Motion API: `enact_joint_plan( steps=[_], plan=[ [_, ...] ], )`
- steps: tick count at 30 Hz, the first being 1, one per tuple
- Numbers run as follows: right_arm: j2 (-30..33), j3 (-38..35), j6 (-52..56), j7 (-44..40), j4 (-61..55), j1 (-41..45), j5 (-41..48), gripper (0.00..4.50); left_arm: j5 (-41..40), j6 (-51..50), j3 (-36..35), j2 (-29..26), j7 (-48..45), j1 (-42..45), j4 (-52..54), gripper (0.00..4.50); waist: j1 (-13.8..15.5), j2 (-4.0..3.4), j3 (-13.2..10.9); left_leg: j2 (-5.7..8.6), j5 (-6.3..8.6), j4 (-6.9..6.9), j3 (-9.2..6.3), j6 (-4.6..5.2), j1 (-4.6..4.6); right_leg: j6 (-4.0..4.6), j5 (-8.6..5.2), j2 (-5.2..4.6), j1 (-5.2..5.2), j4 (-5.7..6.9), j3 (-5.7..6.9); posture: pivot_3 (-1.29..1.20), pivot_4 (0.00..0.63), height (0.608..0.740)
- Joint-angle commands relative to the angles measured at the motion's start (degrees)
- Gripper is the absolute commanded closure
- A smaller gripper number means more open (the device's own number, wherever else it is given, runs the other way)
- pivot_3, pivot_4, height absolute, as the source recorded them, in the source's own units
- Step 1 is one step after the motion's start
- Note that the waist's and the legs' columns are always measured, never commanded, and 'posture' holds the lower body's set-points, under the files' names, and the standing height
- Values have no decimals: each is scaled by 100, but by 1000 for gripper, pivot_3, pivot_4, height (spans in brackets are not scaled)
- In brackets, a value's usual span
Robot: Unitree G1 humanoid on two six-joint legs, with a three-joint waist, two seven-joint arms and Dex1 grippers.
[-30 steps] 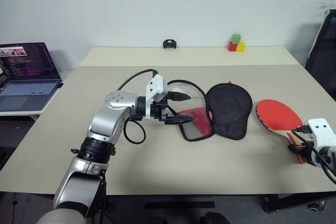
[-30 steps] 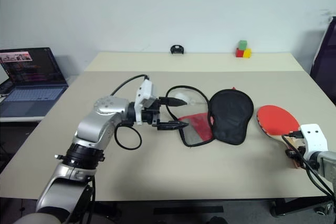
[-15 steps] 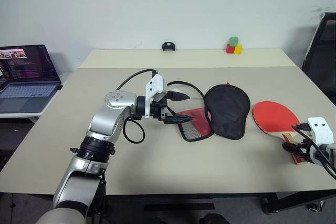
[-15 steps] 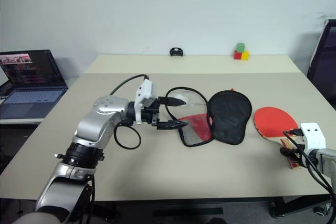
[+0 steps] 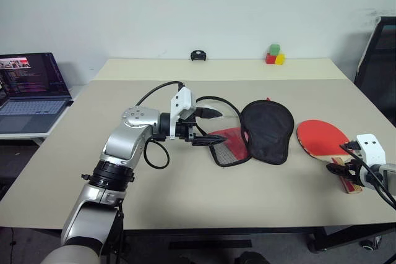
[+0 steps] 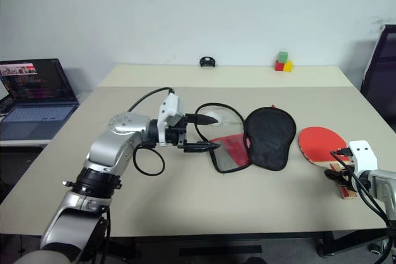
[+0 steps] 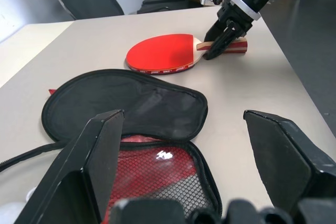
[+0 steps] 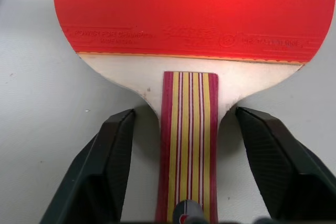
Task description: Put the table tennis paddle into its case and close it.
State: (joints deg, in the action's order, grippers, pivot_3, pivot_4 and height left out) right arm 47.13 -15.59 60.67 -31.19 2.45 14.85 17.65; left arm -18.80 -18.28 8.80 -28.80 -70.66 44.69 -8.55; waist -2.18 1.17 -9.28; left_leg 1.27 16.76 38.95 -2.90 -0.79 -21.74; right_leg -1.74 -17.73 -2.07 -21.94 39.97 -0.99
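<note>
The table tennis paddle (image 5: 318, 136) lies flat at the table's right side, red face up, its striped wooden handle (image 8: 190, 145) pointing toward the front edge. My right gripper (image 8: 188, 116) is open, with one finger on each side of the handle and a gap to it on both sides. The case (image 5: 267, 130) lies unzipped in the middle of the table, its black half beside the paddle and its red mesh half (image 5: 228, 145) to the left. My left gripper (image 5: 210, 128) hovers wide open at the mesh half's left edge, pointing right, and holds nothing.
A laptop (image 5: 31, 85) stands open on a side table at the far left. Green, red and yellow blocks (image 5: 274, 55) and a small black object (image 5: 198, 54) sit near the table's back edge. A black chair (image 5: 378, 60) stands at the right.
My right gripper has edged forward along the paddle handle toward the blade. The left arm and the case have stayed where they were.
</note>
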Motion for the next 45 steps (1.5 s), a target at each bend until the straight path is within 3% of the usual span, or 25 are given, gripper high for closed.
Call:
enact_joint_plan(
  steps=[1, 5, 17, 20, 26, 30, 38, 45],
  plan=[
    [-57, 139, 98, 68, 23, -105, -57, 2410, 11, 111, -93, -72, 11, 54, 100, 508, 6, 3, 2, 0, 0, 0, -1, 0, 1, 0, 0, 0, 3, -1, 1, 0, 150, 740],
    [-197, -4, 164, 300, -46, -146, -88, 3384, 23, 103, -146, -134, 58, -3, 112, 508, 23, 12, 7, 1, 0, 0, -6, 0, 10, -2, 1, -2, 21, -13, 6, 0, 150, 740],
    [-292, -747, 270, 873, -280, 419, 36, 3385, -12, 26, -308, -279, 256, -206, 190, 508, 35, -2, -4, 5, 1, -2, -6, 2, 27, -21, 21, -6, 50, -47, 4, 0, 150, 740],
    [-134, -965, 611, 894, -626, 954, 241, 3385, -26, 0, -422, -443, 285, -307, 176, 508, 16, -39, -23, 6, 1, -5, -1, 2, 5, -20, 21, -7, 21, -44, -2, 0, 150, 740],
    [-207, -1052, 1228, 1015, -1043, 1545, 449, 3385, -53, -6, -479, -518, 326, -381, 185, 508, 50, -42, -24, 2, 0, -16, -12, 2, -57, -8, 13, -6, -31, -52, 12, 0, 150, 740],
    [-906, -973, 1829, 1405, -1628, 1844, 583, 3385, -52, -15, -504, -534, 367, -408, 196, 508, 49, -42, -24, 4, 1, -12, -14, 3, -80, -10, 14, -10, -38, -70, 14, 0, 150, 740],
    [-3095, -978, 2383, 2644, -2301, 2342, 174, 3385, -60, -34, -533, -560, 419, -450, 228, 508, 41, -45, -24, 8, -1, -10, -13, 1, -100, -10, 14, -12, -74, -47, 9, 0, 150, 740],
    [-3682, -783, 1948, 3033, -2024, 2387, -88, 3385, -37, 4, -529, -549, 449, -426, 195, 508, 46, -44, -24, 12, -14, -7, 1, -22, -128, -8, 13, -13, -127, -10, -2, 0, 150, 740]
  ],
)
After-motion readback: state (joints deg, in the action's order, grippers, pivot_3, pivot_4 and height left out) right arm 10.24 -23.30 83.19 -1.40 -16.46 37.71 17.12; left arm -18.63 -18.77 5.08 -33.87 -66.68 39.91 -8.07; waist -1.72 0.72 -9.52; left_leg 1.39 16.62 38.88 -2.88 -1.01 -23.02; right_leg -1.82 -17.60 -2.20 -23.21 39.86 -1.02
